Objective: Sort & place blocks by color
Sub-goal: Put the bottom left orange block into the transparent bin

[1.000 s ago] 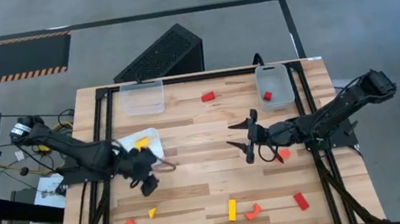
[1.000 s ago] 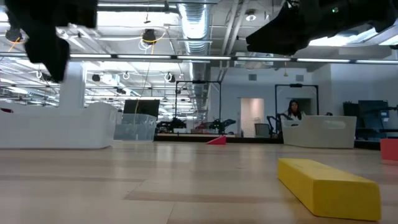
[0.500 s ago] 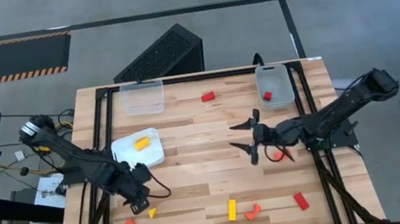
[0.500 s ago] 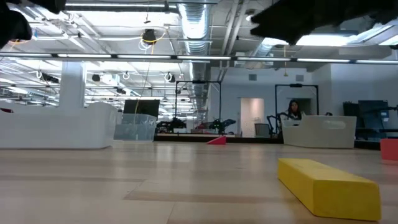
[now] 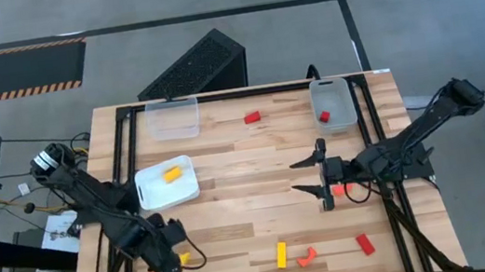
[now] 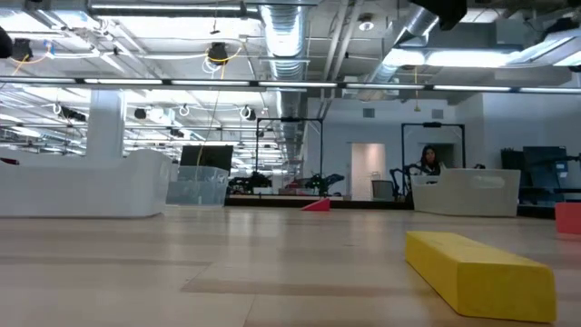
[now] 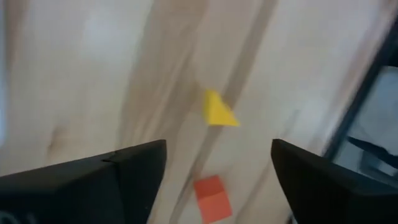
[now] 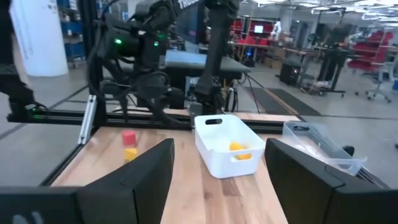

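Since the earlier frame, the left gripper (image 5: 171, 266) has swung down from beside the white tray (image 5: 149, 193) to two small blocks below it, fingers spread wide over a yellow wedge (image 7: 218, 110) and an orange cube (image 7: 211, 198). Right of the tray, the right gripper (image 5: 322, 174) gapes wide well above the table.
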